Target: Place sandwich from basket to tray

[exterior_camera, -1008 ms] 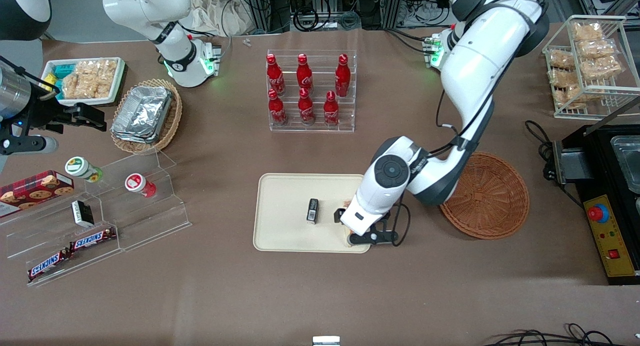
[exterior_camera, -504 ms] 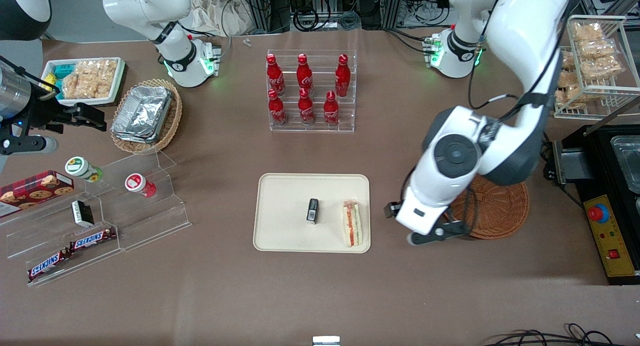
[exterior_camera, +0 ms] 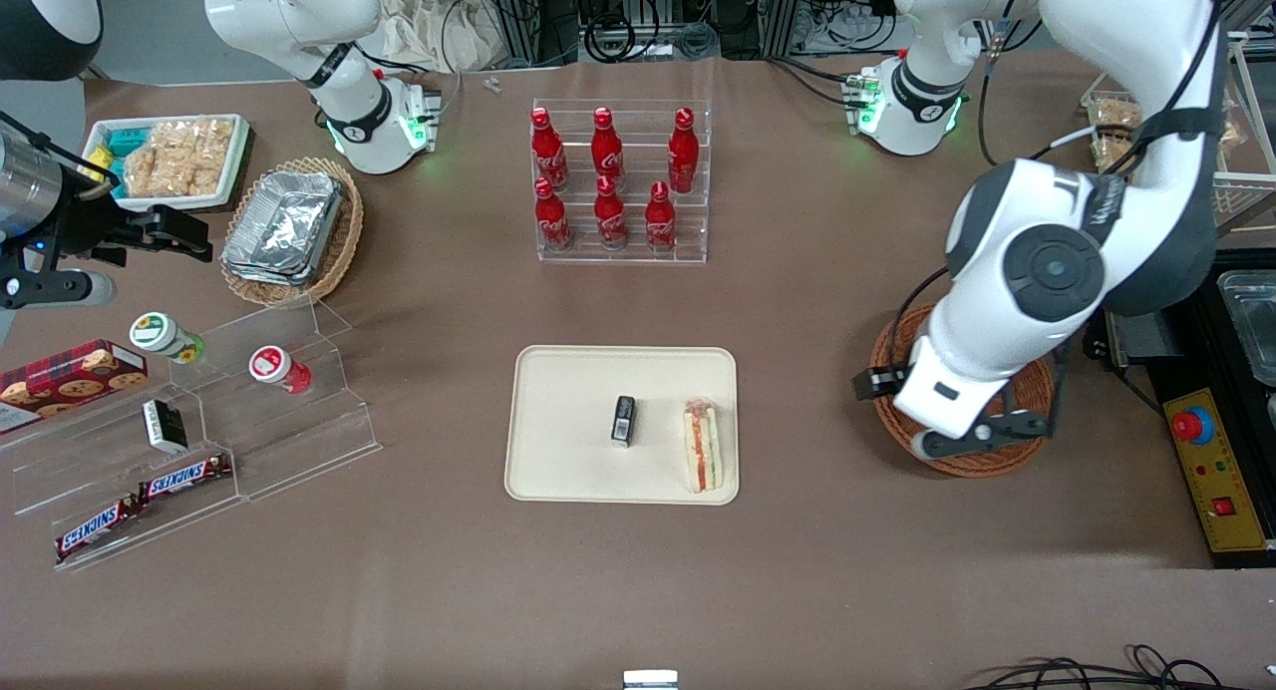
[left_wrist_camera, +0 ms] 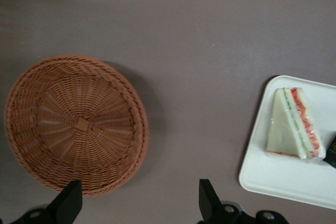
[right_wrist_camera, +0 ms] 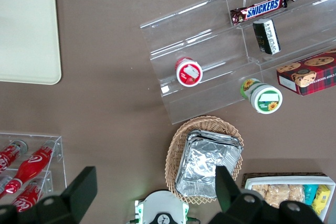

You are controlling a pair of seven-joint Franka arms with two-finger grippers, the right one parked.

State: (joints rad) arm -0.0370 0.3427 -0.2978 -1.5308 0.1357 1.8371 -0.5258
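Sandwich (exterior_camera: 702,447) sits on the tray (exterior_camera: 568,411) mid-frame, so basically done (basket (left_wrist_camera: 73,124) empty). Gripper (left_wrist_camera: 137,203) hangs over it lower right of the front view, spread wide, holding nothing.

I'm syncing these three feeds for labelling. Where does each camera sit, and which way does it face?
Front: high, facing both arms across the table; the open hand hangs over the basket.
Left wrist: on the working arm, looking down at basket, sandwich and tray, fingertips showing; front shares these.
Right wrist: parked arm, looking down at snack shelves.
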